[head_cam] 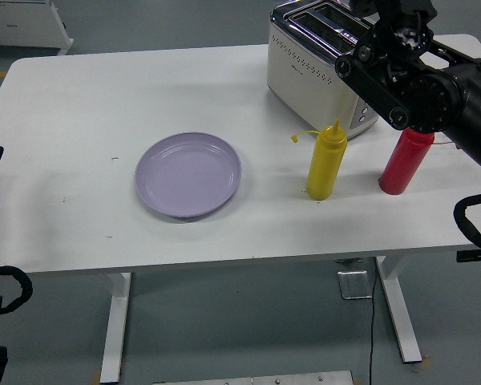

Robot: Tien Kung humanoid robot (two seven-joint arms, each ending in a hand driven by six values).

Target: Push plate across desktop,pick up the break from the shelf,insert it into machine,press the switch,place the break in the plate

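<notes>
With the right arm (421, 84) raised over the toaster (313, 68), its hand out of frame so I cannot tell whether it holds the bread, a descent toward the plate (188, 174) risks toppling the yellow bottle (326, 160) or red bottle (403, 160) beneath.

Single head view, high on the robot's side, facing forward and down over the whole white bench (104, 96), near edge low in frame, floor visible beyond and below.
</notes>
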